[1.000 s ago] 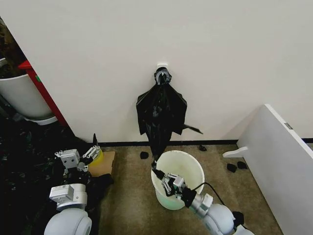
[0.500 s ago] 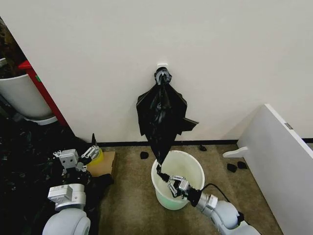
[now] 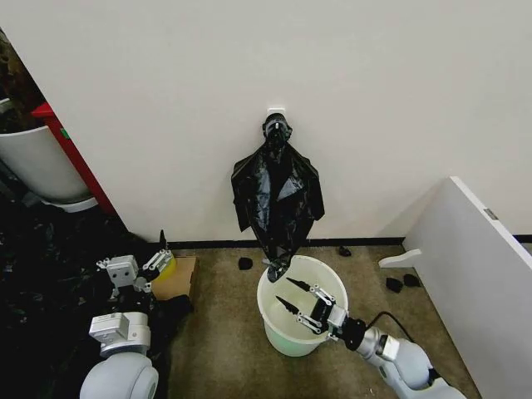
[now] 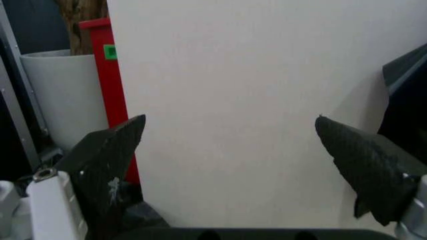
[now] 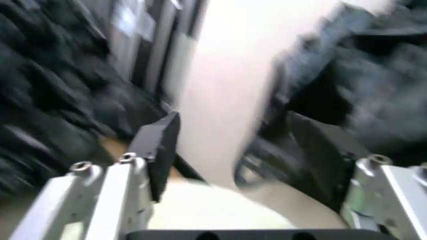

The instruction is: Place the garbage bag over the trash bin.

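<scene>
In the head view, the thin, glossy black plastic garbage bag (image 3: pixel 276 199) hung from a white hook on the pale wall, its lower tip reaching down to the far rim of the round white plastic trash bin (image 3: pixel 301 315) standing on the brown carpet. The right pincer (image 3: pixel 301 299) hovered over the bin's mouth with its fingers spread wide and empty, just below the bag's tip. The left pincer (image 3: pixel 158 258) rested low at the left, beside a cardboard box (image 3: pixel 175 276).

The left wrist view showed the left pincer (image 4: pixel 230 142) gaping wide toward the bare wall.

The right wrist view, blurred, showed the right pincer (image 5: pixel 233 145) wide apart, the black bag (image 5: pixel 347 75) just ahead.
</scene>
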You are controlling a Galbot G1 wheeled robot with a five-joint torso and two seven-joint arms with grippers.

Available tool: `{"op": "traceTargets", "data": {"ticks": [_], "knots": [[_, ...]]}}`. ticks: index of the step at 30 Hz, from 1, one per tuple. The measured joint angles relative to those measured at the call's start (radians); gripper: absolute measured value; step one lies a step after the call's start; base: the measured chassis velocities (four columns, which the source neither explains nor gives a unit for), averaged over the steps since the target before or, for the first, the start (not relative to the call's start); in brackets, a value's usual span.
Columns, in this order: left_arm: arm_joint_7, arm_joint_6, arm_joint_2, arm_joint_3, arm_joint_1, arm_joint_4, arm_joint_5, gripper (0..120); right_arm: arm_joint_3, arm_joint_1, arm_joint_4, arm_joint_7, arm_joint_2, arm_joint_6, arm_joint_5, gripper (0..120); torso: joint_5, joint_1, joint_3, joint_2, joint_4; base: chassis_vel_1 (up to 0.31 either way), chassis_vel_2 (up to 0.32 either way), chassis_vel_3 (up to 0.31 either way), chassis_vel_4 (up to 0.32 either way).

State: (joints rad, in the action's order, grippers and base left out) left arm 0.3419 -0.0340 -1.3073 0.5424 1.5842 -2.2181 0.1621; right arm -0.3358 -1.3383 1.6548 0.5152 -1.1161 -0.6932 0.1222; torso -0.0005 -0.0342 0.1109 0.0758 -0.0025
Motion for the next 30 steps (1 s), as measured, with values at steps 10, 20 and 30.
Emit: {"op": "traceTargets", "data": {"ticks": [10,20,30], "knots": [[0.0,0.0,-0.001,-0.011,-0.011,0.033,-0.007,100,0.182,0.088,0.142,-0.654,-0.023,0.267,-0.164,99,-0.0001,0.0,0.0,0.0,0.0001,0.0,0.0,0.0,0.0],[0.005,0.0,0.003,-0.003,-0.036,0.071,-0.004,100,0.237,0.238,0.106,-0.774,-0.04,0.408,-0.469,79,0.0,0.0,0.0,0.0,0.0,0.0,0.0,0.0,0.0],[0.011,0.0,0.012,0.002,-0.052,0.071,0.0,100,0.233,0.237,0.122,-0.798,-0.041,0.482,-0.64,40,-0.0001,0.0,0.0,0.0,-0.0001,0.0,0.0,0.0,0.0]]}}
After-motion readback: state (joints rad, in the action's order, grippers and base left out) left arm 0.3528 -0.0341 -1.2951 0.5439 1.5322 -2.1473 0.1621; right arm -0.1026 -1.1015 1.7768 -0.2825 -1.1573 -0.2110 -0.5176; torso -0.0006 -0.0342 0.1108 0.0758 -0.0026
